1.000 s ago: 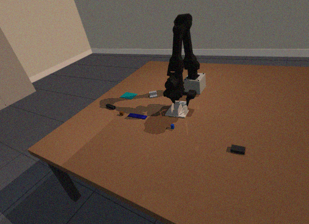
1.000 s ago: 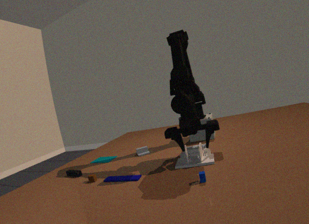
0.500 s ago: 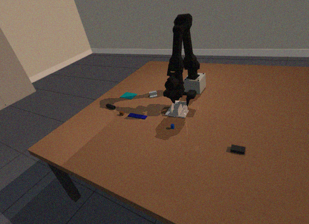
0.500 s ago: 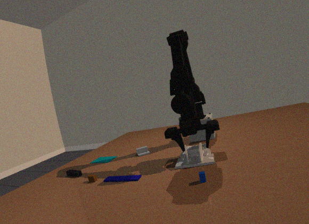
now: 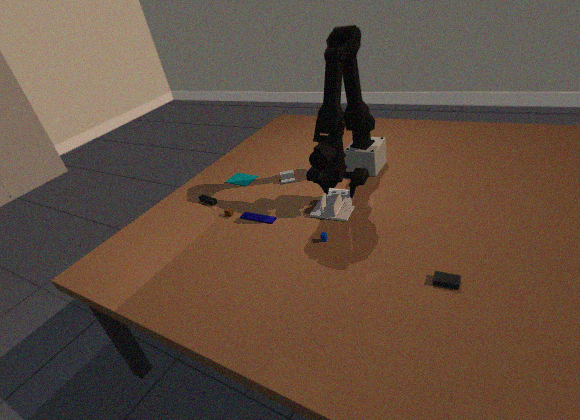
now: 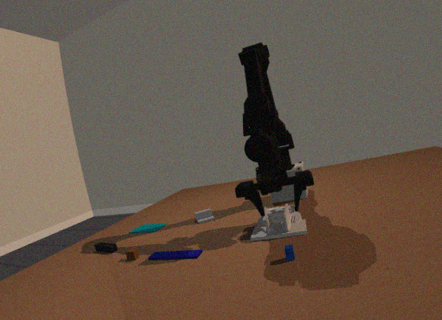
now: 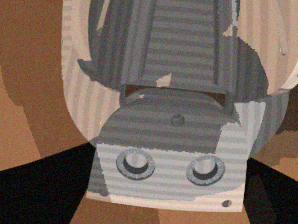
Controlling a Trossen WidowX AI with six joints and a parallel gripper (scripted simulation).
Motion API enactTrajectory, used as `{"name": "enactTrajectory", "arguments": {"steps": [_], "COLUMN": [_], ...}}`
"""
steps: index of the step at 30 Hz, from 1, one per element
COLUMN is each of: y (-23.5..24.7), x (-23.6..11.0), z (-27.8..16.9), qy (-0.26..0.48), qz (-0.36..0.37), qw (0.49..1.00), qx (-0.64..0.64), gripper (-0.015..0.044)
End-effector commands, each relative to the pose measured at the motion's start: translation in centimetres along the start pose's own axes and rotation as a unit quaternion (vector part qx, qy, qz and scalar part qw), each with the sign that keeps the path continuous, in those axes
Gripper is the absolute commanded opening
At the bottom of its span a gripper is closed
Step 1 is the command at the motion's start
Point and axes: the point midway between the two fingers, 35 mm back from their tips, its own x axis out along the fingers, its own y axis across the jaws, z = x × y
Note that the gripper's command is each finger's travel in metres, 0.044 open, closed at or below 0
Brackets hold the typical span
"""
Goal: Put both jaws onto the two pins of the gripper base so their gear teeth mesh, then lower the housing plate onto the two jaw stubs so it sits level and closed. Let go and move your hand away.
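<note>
My gripper (image 5: 339,193) (image 6: 280,212) points down, its two dark fingers on either side of the pale housing plate (image 7: 170,175). The plate has two round ringed holes in the wrist view; it is held above the base, near the upright parts. The light gripper base (image 5: 320,214) (image 6: 299,232) (image 7: 75,107) lies on the table below. Pale upright parts (image 5: 331,207) (image 6: 277,222), apparently the jaws, stand on it. The pins and any meshing teeth are hidden. I cannot tell whether the plate touches the jaw stubs.
A blue cylinder (image 5: 324,237) (image 6: 289,253) stands in front of the base. A navy plate (image 5: 258,218) (image 6: 175,254), an orange block (image 5: 228,213) (image 6: 132,254), a black piece (image 5: 207,200) (image 6: 106,248), a teal plate (image 5: 241,179) (image 6: 148,228) and a grey bracket (image 5: 287,176) (image 6: 204,216) lie left. A dark box (image 5: 446,280) lies front right.
</note>
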Motion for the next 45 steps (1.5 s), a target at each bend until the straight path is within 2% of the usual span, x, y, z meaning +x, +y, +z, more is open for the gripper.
{"name": "enactTrajectory", "arguments": {"steps": [1,45], "y": [-0.03,-0.03], "x": [-0.27,0.17], "z": [0.01,0.07], "qy": [0.000,0.000], "qz": [-0.001,-0.001], "qw": [1.000,1.000], "qx": [-0.002,-0.002], "gripper": [0.0351,0.0351]}}
